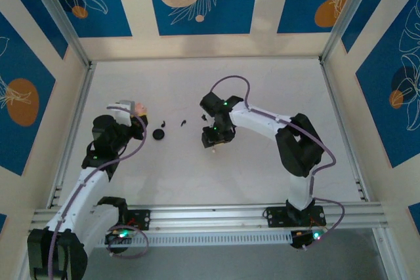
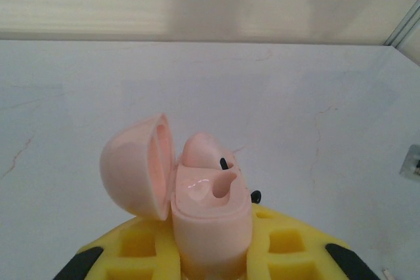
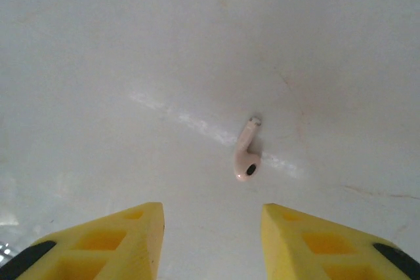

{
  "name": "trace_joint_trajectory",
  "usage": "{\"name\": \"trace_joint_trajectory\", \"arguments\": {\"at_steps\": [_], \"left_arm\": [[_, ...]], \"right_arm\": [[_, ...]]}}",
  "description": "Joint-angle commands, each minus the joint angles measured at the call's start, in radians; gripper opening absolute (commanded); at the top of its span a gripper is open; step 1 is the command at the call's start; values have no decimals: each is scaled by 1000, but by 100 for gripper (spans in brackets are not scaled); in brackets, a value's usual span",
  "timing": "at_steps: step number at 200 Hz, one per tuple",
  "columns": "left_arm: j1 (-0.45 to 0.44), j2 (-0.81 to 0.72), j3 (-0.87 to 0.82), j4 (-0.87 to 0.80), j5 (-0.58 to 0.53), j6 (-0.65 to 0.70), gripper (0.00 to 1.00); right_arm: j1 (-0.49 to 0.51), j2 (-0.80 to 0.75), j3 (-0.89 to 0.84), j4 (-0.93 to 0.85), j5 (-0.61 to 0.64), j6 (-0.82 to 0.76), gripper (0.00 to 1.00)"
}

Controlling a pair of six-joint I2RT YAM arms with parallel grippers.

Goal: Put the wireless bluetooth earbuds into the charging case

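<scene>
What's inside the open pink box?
The pink case, lid open, shows one empty hollow. A rounded pink hump beside it may be an earbud; I cannot tell. The left pincer covers the case's bottom.

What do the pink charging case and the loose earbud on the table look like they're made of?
Charging case: hard moulded plastic by the look, pale pink, glossy; a bright highlight sits on its inner face. Earbud: likely the same smooth pink plastic, with a dark oval grille at the head and a greyish, possibly metal, stem tip.
</scene>
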Motion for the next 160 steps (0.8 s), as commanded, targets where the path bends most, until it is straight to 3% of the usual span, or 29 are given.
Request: {"name": "trace_joint_trajectory", "arguments": {"at_steps": [1, 72, 160], "left_arm": [[12, -2, 24, 45, 23, -12, 16], [13, -5, 24, 41, 23, -10, 16], [13, -4, 18, 42, 21, -9, 16]], "right_arm": [[-20, -19, 46, -32, -73, -78, 43], [-63, 141, 164, -94, -145, -76, 43], [-60, 245, 149, -90, -180, -68, 39]]}}
